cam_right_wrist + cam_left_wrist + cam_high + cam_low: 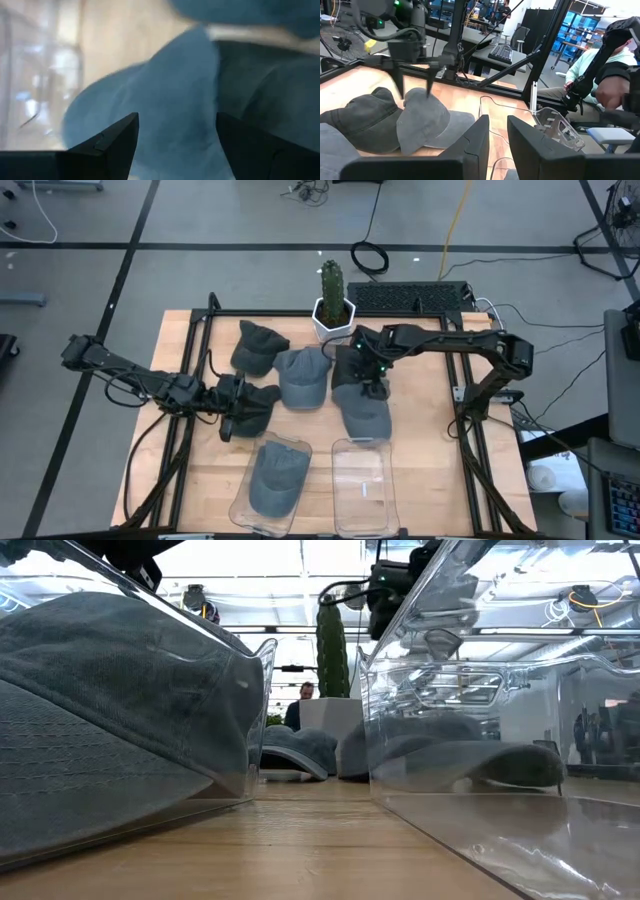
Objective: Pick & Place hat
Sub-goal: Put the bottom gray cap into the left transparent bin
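Several grey hats lie on the wooden table [190,480]. A light grey hat [362,412] [422,120] [165,90] rests on its brim and rim right of centre. My right gripper [370,387] [416,92] [175,135] hangs open over its crown, slanting down. Beside it lie a dark hat [365,122], a blue-grey hat [303,375] and another dark hat [258,345]. One more hat [275,480] sits in the left clear container [243,515]. My left gripper [238,405] [498,135] waits level at centre left, open by a narrow gap, nothing between its fingers. My right gripper comes at the light grey hat from above, slanting down, with its fingertips [430,91] standing on either side of the crown's top [416,95]. I cannot tell whether they touch the crown. The hat lies flat on the table.
An empty clear container [362,485] stands at the front edge, right of the filled one. A cactus in a white pot [332,305] and a keyboard [410,297] stand at the far edge. A black frame [470,450] rims the table. A person [600,70] sits beyond its right side.
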Robot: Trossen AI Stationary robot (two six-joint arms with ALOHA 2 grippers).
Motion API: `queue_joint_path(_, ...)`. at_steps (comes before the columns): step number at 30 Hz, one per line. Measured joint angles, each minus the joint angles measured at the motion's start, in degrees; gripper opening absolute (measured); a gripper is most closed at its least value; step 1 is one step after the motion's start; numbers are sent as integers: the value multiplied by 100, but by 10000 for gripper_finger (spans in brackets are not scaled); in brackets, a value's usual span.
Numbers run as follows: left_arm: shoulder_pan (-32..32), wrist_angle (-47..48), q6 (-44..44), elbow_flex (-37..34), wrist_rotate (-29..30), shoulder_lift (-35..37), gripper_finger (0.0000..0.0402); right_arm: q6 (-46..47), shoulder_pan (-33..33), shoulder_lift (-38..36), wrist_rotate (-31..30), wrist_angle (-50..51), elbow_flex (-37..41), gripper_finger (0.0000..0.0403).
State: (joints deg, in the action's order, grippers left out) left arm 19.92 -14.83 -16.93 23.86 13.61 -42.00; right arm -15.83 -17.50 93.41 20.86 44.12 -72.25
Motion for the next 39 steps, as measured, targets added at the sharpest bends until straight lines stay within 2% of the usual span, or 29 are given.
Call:
queue_joint_path(5,0,0,-2,0,0,0,77,-219,-59,-1,-456,-230,0,254)
queue_joint_path(7,0,-2,-2,0,0,1,77,-270,-122,44,-384,-177,0,254)
queue_joint_path(20,-2,-4,-2,0,0,1,77,-294,-242,714,1090,329,2,254)
queue_joint_path(23,-2,0,0,0,0,0,77,-291,-240,704,1388,528,2,254)
queue_joint_path(29,-2,-1,0,0,0,0,77,-164,-238,496,2355,669,2,254)
queue_joint_path(36,-2,-2,-2,0,0,0,77,-139,-227,220,2432,788,2,251)
queue_joint_path(39,-2,-2,0,0,0,0,76,-158,-227,218,2387,793,2,229)
